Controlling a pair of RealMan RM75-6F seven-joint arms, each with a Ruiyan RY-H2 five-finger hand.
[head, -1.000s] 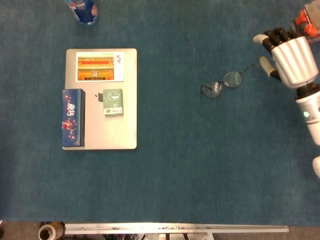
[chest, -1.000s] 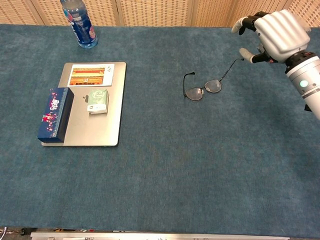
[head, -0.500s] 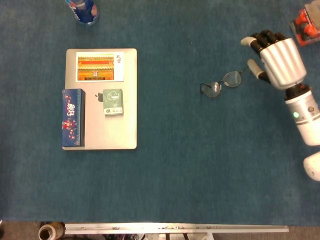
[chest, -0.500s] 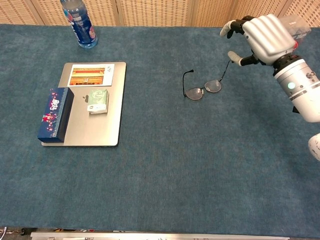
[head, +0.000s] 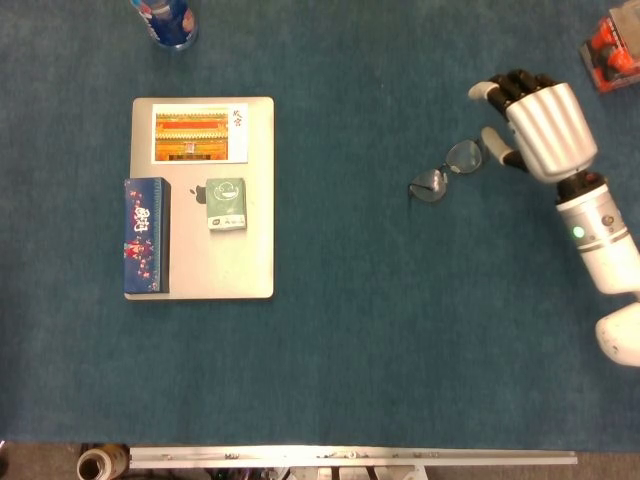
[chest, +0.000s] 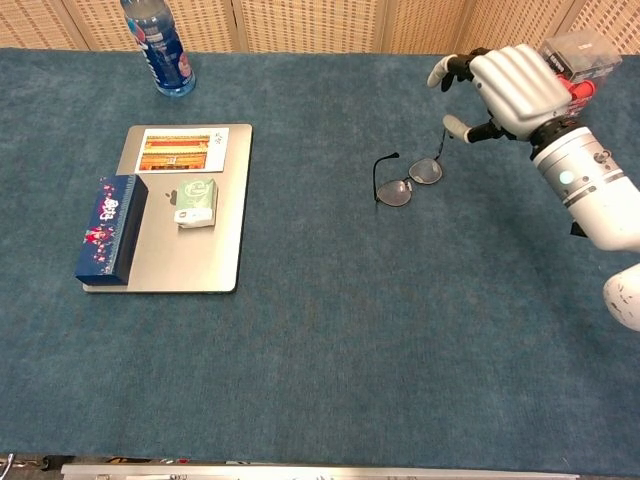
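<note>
**Right hand arrived at the glasses**

The fingers (head: 503, 88) of the right hand (head: 535, 125) were curled a little but apart, and they held nothing. The thumb was just beside the right temple arm of the glasses (head: 447, 170); if it really touched the arm, the pictures did not show clearly. One second before, this hand was further right and further away, so it had moved left toward the glasses. The glasses also lay a little turned compared with half a second before, so probably the hand had pushed them.

The glasses lay on the blue cloth (head: 380, 330), right of centre. Far to the left was a laptop (head: 255, 240) with a blue box (head: 145, 235), a green packet (head: 226, 203) and a postcard (head: 199, 133) on it. The left hand did not show in any view.
</note>
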